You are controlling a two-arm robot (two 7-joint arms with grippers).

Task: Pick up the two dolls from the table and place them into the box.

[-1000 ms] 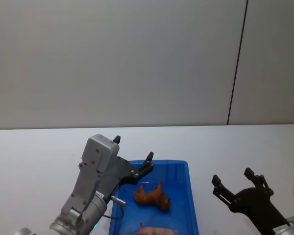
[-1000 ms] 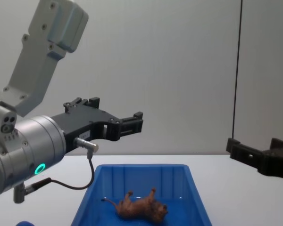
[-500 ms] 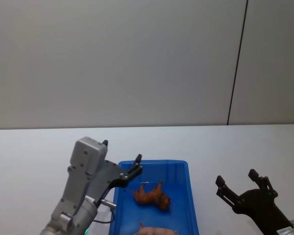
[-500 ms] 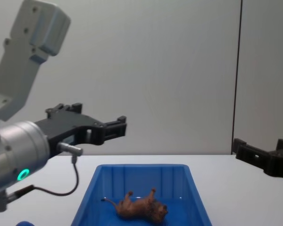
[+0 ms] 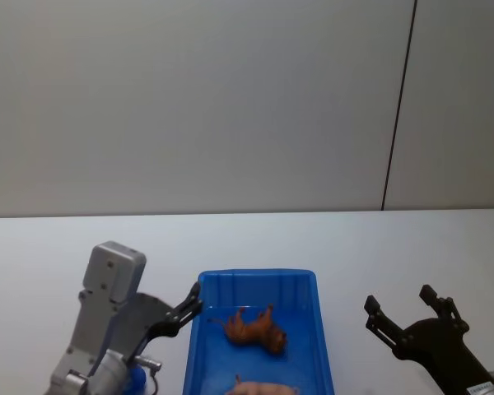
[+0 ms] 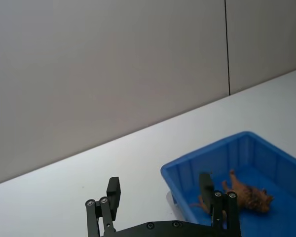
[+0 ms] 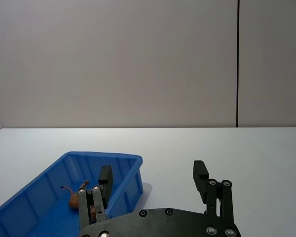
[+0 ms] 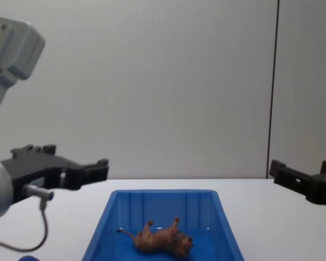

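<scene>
Ahead of me a plain grey-beige wall (image 5: pixel 189 107) fills the upper part of the head view, matte and evenly lit. A thin dark vertical seam (image 5: pixel 398 107) splits it toward my right, running down to the table's far edge. Below lies a white tabletop (image 5: pixel 82 239), smooth and bare at its far side.

Brown lion (image 5: pixel 255 329), pale pink doll (image 5: pixel 259 387), bright blue box (image 5: pixel 313 280)
</scene>
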